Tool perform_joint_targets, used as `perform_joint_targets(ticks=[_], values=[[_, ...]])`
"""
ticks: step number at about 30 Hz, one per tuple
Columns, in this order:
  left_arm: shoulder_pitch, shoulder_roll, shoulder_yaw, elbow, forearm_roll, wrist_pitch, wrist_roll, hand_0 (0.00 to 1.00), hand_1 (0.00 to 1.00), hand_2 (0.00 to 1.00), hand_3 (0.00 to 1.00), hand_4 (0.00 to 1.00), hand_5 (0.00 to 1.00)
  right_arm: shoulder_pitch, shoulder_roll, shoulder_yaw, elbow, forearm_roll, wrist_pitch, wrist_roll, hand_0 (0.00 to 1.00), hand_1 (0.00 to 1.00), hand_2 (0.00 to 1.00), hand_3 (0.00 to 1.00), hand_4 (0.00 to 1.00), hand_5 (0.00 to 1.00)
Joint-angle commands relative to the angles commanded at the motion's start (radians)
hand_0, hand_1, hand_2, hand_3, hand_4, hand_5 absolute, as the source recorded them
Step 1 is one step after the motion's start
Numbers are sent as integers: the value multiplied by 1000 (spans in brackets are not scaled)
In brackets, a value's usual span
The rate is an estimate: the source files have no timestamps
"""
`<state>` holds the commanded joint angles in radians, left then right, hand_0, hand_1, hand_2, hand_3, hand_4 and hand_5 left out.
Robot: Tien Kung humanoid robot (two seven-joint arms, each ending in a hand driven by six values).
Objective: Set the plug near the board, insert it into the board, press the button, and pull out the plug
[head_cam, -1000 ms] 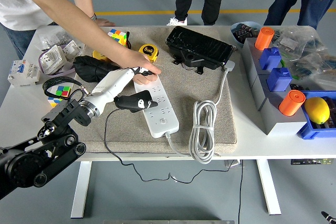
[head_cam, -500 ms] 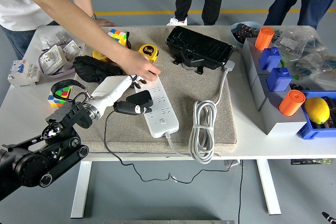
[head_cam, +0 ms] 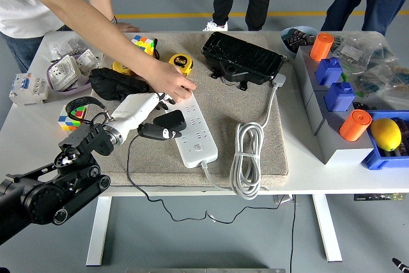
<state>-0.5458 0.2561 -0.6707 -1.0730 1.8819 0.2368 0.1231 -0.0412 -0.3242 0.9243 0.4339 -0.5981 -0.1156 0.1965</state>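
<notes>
person's hand (head_cam: 171, 83) pressing board's far end (head_cam: 190, 127), coiled cable (head_cam: 248, 158) right, mat (head_cam: 220, 103) bare between

This looks like a robotics lab or workshop. A white standing desk (head_cam: 25, 126) sits on a grey floor marked with a yellow line (head_cam: 172, 15), and people stand around its far side. On the desk, on and left of a grey mat (head_cam: 255, 103), lie circuit breakers (head_cam: 29, 87), tape measures (head_cam: 181, 62) and puzzle cubes (head_cam: 144, 44). Right of the mat stand grey and blue bins (head_cam: 332, 132) holding parts, orange cylinders (head_cam: 354, 124) and a lemon (head_cam: 385, 134).
</notes>
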Motion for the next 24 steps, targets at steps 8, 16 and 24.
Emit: perform_joint_targets(ticks=[8,16,24], values=[[-9,-6,3,14,5,3,6,415,539,540,561,883,365,0,2,-1,0,-1,0,0,604,620,620,549,989,400],[-18,-8,17,26,7,6,8,375,524,527,546,868,302,2,2,4,0,-2,-1,0,605,618,621,549,989,400],[-19,-10,24,28,10,10,6,317,488,499,527,822,208,2,3,5,0,-3,-2,2,605,619,621,549,989,399]])
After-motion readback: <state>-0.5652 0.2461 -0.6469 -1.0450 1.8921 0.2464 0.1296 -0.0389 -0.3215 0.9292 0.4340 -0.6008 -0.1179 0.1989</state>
